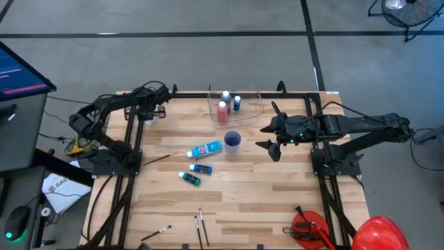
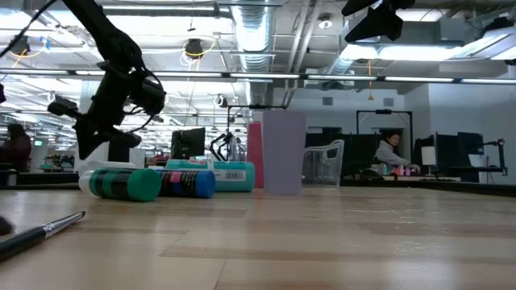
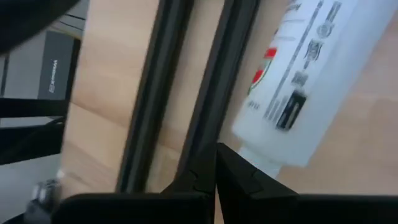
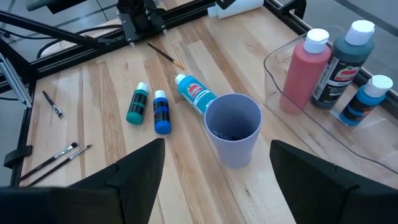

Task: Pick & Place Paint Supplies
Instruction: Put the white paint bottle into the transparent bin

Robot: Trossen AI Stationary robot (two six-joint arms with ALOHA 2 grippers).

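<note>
Three bottles, red (image 1: pixel 222 111), black (image 1: pixel 226 98) and blue (image 1: pixel 237 103), already stand in the clear tub (image 1: pixel 258 105) at upper centre of the high view. Left on the table (image 1: pixel 277 194) are a light blue tube (image 1: pixel 206 149), a blue bottle (image 1: pixel 200 169) and a teal bottle (image 1: pixel 189 178) near centre, brushes (image 1: pixel 201 226) at the bottom edge, and a white tube (image 3: pixel 311 74) at the upper left. Our right gripper (image 1: pixel 272 137) hovers right of the cup (image 1: pixel 232 142), fingers apart and empty; we judge it should drop squarely over the light blue tube and close across its width. Our left gripper (image 3: pixel 214 180) sits closed, gripping nothing, beside the white tube.
</note>
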